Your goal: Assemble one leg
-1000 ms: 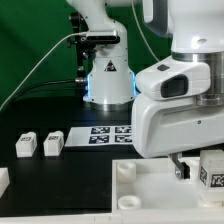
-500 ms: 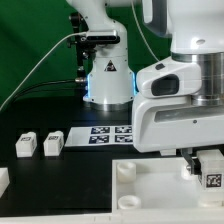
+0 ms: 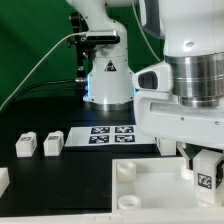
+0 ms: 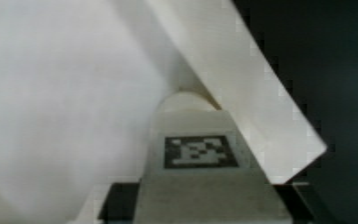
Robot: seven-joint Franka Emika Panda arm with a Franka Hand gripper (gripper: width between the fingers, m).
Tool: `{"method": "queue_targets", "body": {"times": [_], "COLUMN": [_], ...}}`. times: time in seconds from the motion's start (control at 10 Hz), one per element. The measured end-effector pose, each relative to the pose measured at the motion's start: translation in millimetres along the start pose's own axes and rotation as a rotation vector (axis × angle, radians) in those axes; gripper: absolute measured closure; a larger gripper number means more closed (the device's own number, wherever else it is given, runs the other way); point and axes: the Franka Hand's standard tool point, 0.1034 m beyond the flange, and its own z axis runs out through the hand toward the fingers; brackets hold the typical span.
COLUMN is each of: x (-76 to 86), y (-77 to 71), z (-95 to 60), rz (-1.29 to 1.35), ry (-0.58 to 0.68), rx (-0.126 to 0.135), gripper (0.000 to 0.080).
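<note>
The jaws were closed on the leg, one on each side of its blocky end, so the gripper held it at the exterior view's lower right, above the large white panel. The leg was white plastic, and the black-and-white square tag on its block faced the exterior camera. In the wrist view the leg showed as a pale post with a rounded far end, the tag sharp-edged on its near face, with the panel lying white behind it. Whether the leg touched the panel could not be told. The panel showed round holes near its corner. On the black table, at the exterior view's left, one spare leg and a second spare leg lay side by side, near the marker board.
</note>
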Motion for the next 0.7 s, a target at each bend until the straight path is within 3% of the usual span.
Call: {"method": "queue_targets", "body": {"times": [0.2,0.4,0.7], "x": [1.9,-0.4,-0.9], "y": [1.1,0.2,0.2], "z": [0.1,0.8,1.1], "rz": [0.327,0.53,0.593], "ry": [-0.039,-0.051,-0.052], "rx": [0.02,0.016,0.014], "gripper": [0.0508,0.0508,0.0508]}}
